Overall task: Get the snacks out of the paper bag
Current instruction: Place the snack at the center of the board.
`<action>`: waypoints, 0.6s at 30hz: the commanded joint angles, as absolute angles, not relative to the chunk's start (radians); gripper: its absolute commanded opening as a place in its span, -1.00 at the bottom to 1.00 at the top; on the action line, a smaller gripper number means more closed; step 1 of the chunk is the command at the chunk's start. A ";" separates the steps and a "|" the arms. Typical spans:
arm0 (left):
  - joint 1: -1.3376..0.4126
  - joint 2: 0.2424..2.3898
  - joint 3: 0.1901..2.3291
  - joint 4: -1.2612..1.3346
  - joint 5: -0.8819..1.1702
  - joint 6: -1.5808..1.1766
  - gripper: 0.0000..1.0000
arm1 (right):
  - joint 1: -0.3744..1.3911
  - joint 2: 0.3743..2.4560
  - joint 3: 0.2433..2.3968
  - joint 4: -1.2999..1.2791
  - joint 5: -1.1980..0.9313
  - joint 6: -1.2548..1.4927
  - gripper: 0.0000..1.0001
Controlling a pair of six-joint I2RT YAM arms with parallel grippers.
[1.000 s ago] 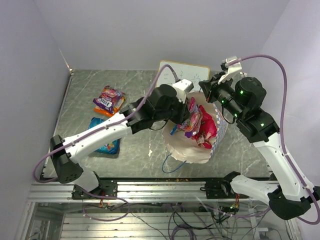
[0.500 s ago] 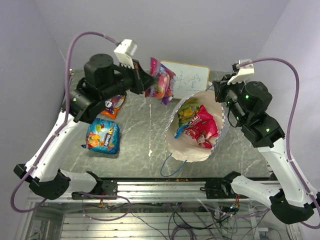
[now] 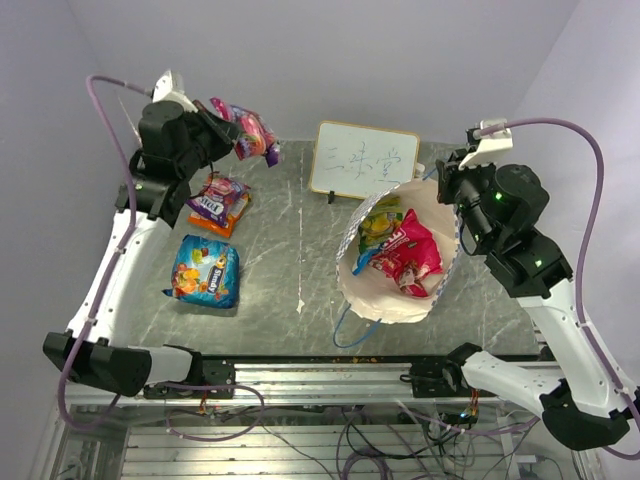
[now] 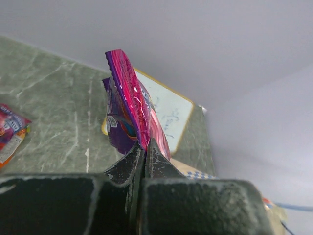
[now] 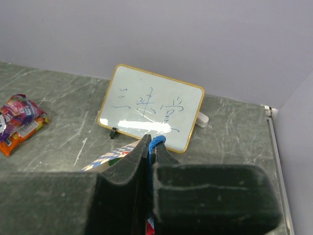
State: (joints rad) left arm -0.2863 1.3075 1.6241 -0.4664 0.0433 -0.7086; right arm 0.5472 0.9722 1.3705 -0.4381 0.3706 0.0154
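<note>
The paper bag (image 3: 392, 303) lies open at centre right, with a yellow-green packet (image 3: 377, 222) and a pink-red packet (image 3: 410, 255) inside. My right gripper (image 3: 447, 180) is shut on the bag's blue cord handle (image 5: 157, 142) at its far rim and holds the mouth up. My left gripper (image 3: 222, 137) is shut on a pink-purple packet (image 3: 248, 135), held high over the far left of the table; the left wrist view shows the packet (image 4: 132, 110) pinched by its edge. A purple packet on top of an orange one (image 3: 218, 203), and a blue packet (image 3: 203, 272), lie on the table at the left.
A white signboard (image 3: 364, 160) stands at the back centre, just behind the bag; it also shows in the right wrist view (image 5: 151, 107). The bag's other blue cord handle (image 3: 345, 325) trails toward the near edge. Walls close the table at back and sides.
My left arm has carried the pink-purple packet from beside the signboard further left, to above the far-left corner. The right gripper has kept its hold on the handle.
</note>
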 commanded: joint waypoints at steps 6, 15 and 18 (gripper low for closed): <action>-0.081 1.343 1.131 0.289 -0.019 -1.022 -0.86 | 0.549 0.989 1.398 -0.357 0.342 -0.049 -1.00; 0.073 1.497 0.964 0.574 0.020 -1.159 -0.86 | 0.549 1.006 1.404 -0.369 0.340 -0.110 -1.00; 0.096 1.562 0.952 0.670 0.061 -1.196 -0.86 | 0.549 1.008 1.389 -0.351 0.353 -0.118 -1.00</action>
